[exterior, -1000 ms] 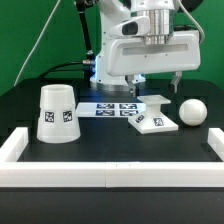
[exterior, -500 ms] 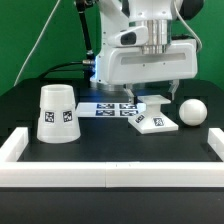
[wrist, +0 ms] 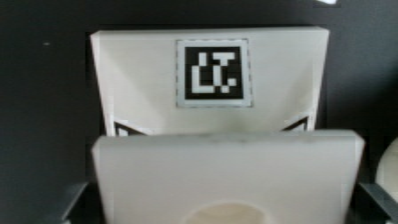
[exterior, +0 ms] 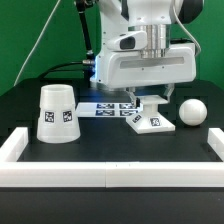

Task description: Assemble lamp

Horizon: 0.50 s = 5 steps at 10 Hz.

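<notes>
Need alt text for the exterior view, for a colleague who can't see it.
The tool, open, hangs low over the lamp base on a black table. The shade stands on the exterior view's left, the bulb on its right.

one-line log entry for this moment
gripper: open over base | bulb: loose beside base | shade: standing apart

I count one shade (exterior: 56,113) at the frame's left, one base (exterior: 160,122) centre-right, one bulb (exterior: 192,111) far right, one marker board (exterior: 108,107) mid-frame, and one rail (exterior: 110,177) along the bottom.
</notes>
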Each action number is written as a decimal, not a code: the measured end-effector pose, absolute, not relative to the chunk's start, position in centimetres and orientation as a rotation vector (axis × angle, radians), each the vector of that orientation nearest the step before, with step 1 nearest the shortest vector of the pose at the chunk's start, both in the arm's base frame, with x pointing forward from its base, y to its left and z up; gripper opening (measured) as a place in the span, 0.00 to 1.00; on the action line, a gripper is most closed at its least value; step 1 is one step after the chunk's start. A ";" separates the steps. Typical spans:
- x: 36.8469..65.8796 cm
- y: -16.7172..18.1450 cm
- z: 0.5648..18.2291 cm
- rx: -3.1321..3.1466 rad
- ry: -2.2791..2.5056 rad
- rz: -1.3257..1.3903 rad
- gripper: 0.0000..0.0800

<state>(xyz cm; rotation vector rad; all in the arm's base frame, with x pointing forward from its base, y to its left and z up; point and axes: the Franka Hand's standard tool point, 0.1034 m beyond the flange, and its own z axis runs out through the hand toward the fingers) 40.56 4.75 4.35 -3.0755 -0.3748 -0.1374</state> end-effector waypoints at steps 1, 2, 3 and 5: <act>40.6 4.7 4.4 -3.076 -0.375 -0.137 0.67; 40.6 4.7 4.4 -3.076 -0.375 -0.137 0.67; 40.6 4.7 4.4 -3.076 -0.375 -0.137 0.67; 40.6 4.7 4.4 -3.076 -0.375 -0.137 0.67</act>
